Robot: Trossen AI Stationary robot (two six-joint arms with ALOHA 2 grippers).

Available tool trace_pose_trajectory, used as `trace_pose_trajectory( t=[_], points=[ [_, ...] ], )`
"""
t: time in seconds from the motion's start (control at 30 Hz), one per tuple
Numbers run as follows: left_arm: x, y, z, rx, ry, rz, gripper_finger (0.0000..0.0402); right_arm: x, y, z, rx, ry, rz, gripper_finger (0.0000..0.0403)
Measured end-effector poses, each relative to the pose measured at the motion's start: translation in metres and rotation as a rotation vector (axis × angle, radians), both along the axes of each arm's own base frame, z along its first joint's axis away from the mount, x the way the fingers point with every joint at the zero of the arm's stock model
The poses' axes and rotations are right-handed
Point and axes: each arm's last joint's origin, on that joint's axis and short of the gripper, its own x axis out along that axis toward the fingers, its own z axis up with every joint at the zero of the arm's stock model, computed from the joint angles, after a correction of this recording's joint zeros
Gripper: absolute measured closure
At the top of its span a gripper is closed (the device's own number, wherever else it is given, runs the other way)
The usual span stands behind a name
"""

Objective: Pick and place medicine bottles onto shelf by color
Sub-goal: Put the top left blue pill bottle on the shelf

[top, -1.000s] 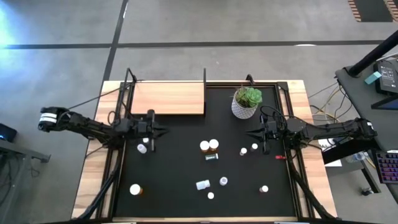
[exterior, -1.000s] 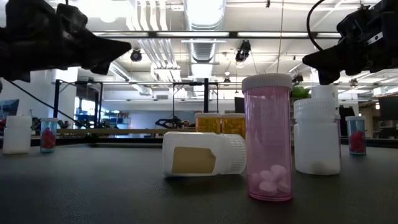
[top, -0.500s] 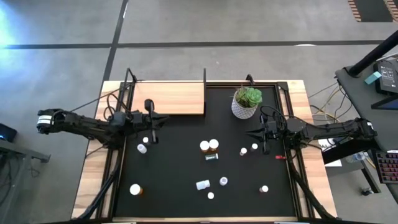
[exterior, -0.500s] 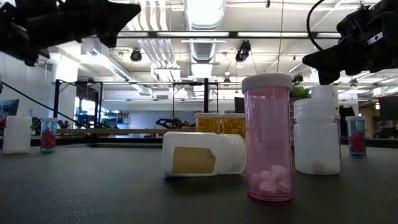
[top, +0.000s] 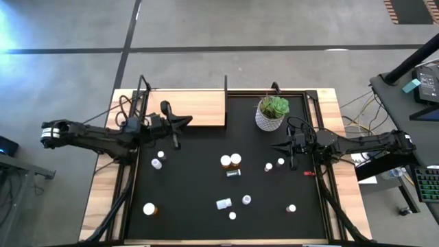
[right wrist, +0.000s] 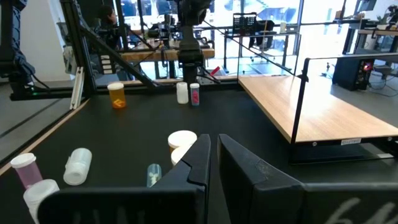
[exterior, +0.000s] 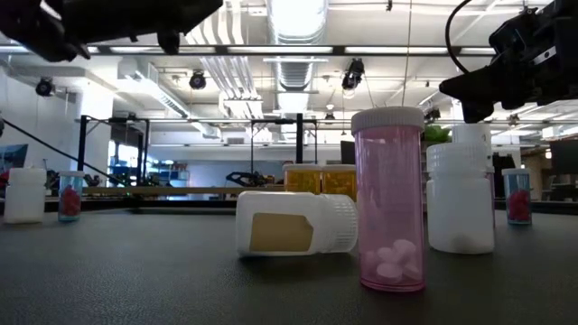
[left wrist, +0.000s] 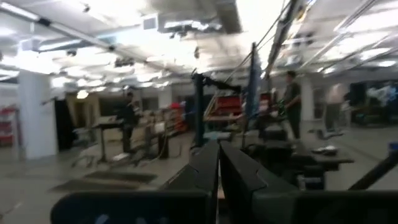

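Note:
The medicine bottles stand scattered on the black mat [top: 206,185]: two small ones [top: 158,159] at the left, a white-capped pair [top: 230,160] in the middle, and others [top: 234,202] toward the near edge. In the low view a pink bottle [exterior: 390,199] stands upright and a white one [exterior: 293,223] lies on its side. The light-wood shelf [top: 185,108] sits at the far left. My left gripper [top: 185,122] is shut and empty, raised over the shelf's near edge. My right gripper [top: 274,145] is shut and empty, held level at the right.
A white pot with a green plant [top: 273,112] stands at the far right of the mat, just beyond my right gripper. A small red object [top: 309,173] lies near the right arm. Thin black posts [top: 226,84] rise at the shelf's corners.
My left gripper has risen and gone toward the table's far edge, from over the two left bottles to the shelf's near edge, tipping its fingers upward. It has stayed shut and empty. No bottle has moved.

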Motion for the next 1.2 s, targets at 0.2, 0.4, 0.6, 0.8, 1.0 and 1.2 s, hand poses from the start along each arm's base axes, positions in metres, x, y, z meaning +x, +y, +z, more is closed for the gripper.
trace_pose_trajectory(
  t=[0.2, 0.4, 0.6, 0.8, 1.0, 1.2],
  points=[
    [0.004, 0.002, 0.017, -0.030, 0.149, 0.007, 0.0401, 0.000, 0.000, 0.000, 0.000, 0.000, 0.000, 0.0380],
    [-0.008, 0.004, 0.036, -0.163, 0.295, 0.006, 0.0401, 0.000, 0.000, 0.000, 0.000, 0.000, 0.000, 0.0380],
    [-0.021, 0.007, 0.031, -0.360, 0.425, 0.092, 0.0401, 0.000, 0.000, 0.000, 0.000, 0.000, 0.000, 0.0380],
    [-0.026, 0.010, 0.013, -0.602, 0.531, 0.147, 0.0401, 0.000, 0.000, 0.000, 0.000, 0.000, 0.000, 0.0380],
    [-0.026, 0.019, 0.009, -0.714, 0.593, 0.202, 0.0401, 0.000, 0.000, 0.000, 0.000, 0.000, 0.000, 0.0380],
    [-0.016, 0.026, 0.016, -0.849, 0.718, 0.144, 0.0401, 0.000, 0.000, 0.000, 0.000, 0.001, 0.000, 0.0380]
  ],
)
